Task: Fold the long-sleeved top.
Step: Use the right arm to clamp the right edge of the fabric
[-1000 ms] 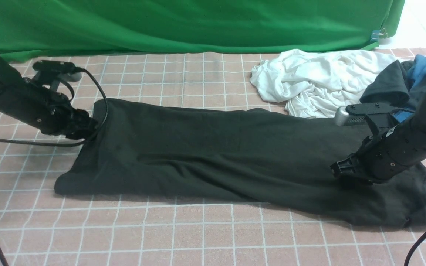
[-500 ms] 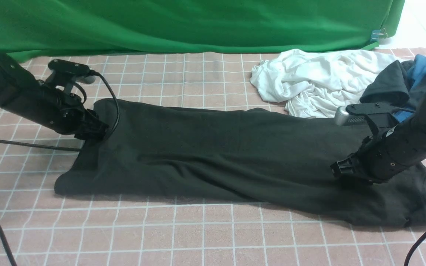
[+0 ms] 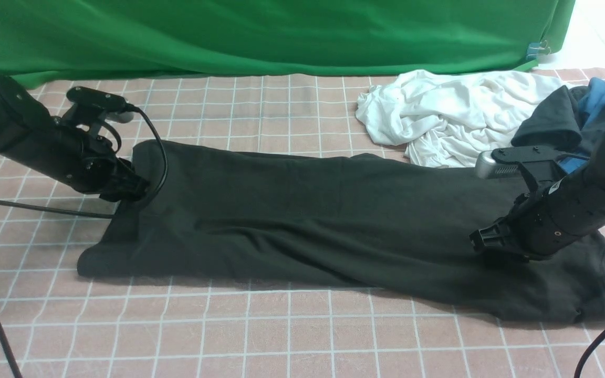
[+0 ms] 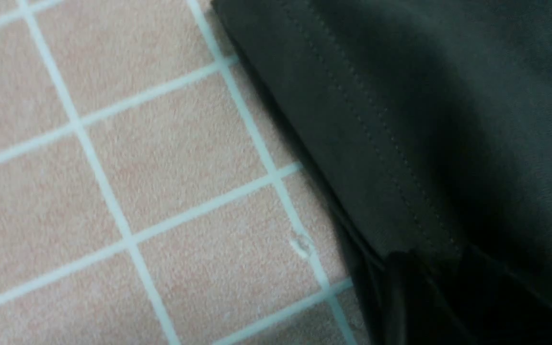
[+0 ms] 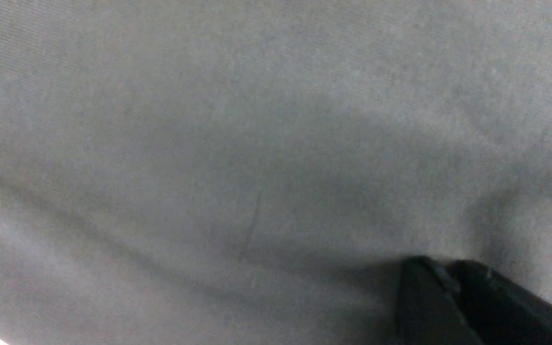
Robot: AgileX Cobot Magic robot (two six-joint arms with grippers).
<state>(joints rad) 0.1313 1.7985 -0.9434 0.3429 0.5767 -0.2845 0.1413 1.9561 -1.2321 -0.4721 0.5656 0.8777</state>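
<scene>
Left gripper (image 3: pixel 137 194): low, fingers pinched on the long-sleeved top (image 3: pixel 334 226)'s stitched left hem.
Right gripper (image 3: pixel 483 247): angled down, clamped on the top's right end.
Room: bare checked tablecloth (image 3: pixel 281 336) nearer the robot than the top.

We see a staged recording space, not a home: a green backdrop cloth (image 3: pixel 260 31) clipped up behind a table under a pink grid-checked cover (image 3: pixel 281 336), robot arms either side.

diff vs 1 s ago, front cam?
The left claw shifted slightly at the left edge of the long-sleeved top and has closed there on the hem. The right claw stays low and shut on the top's right end; the white garment is unmoved.
</scene>
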